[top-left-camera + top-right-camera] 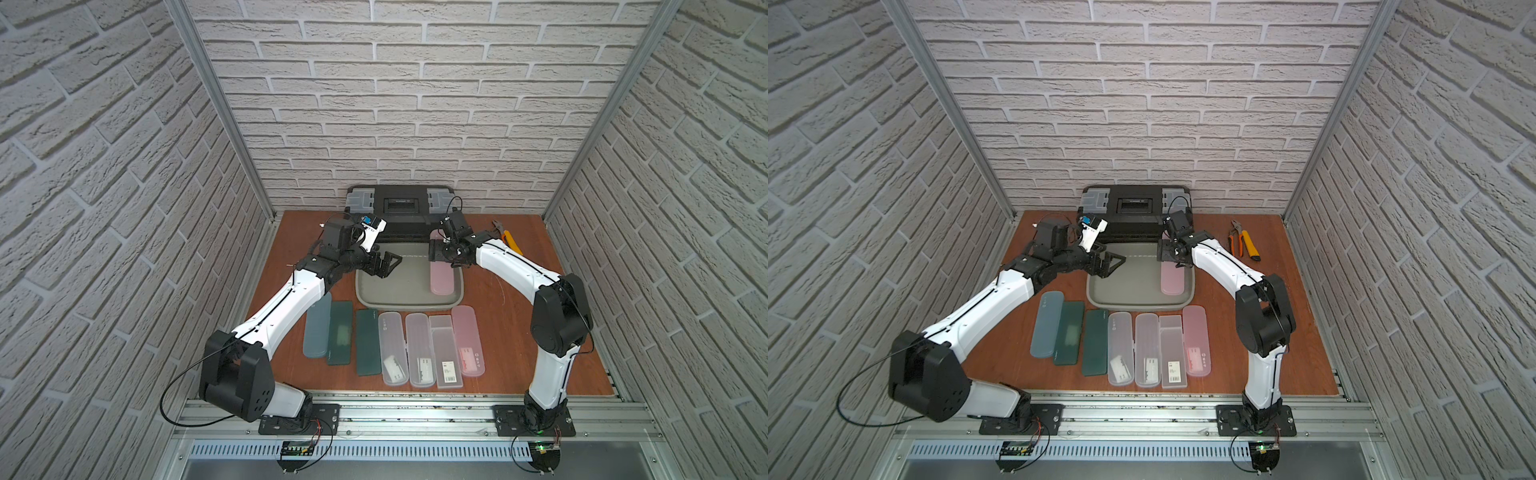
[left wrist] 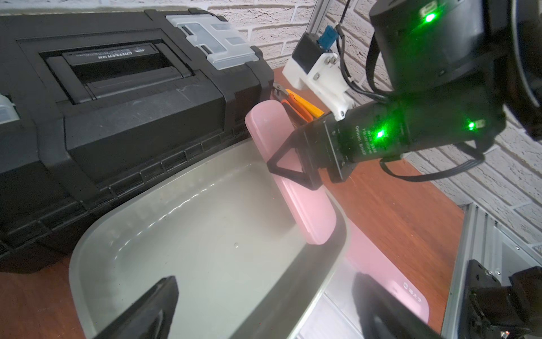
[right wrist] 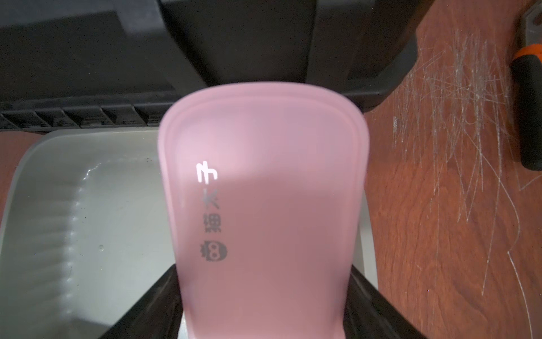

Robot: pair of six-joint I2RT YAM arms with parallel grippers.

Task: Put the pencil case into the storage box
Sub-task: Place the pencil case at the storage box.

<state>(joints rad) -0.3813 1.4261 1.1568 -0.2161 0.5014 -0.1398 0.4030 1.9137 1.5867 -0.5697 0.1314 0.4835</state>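
The storage box (image 1: pixel 409 306) sits mid-tabletop (image 1: pixel 519 332). Its 12 o'clock rim is just beside the black toolbox (image 1: pixel 401 208), and its 6 o'clock rim is near a row of cases (image 1: pixel 392 349). The pink pencil case (image 1: pixel 440 280) runs along the box's 3 o'clock wall and is tilted. Its near end is down inside by the 4 o'clock corner, and its far end is raised over the rim toward the toolbox. The box floor from the 9 o'clock wall across to the case is bare.

The right gripper (image 1: pixel 436 253) reaches in from 3 o'clock, forearm sloping down, its jaws clamped across the case's width. The left gripper (image 1: pixel 388 264) hovers over the 10 o'clock corner, pointing toward 3 o'clock, its jaws spread wide and holding nothing. Pliers (image 1: pixel 1237 239) lie well apart at 2 o'clock.
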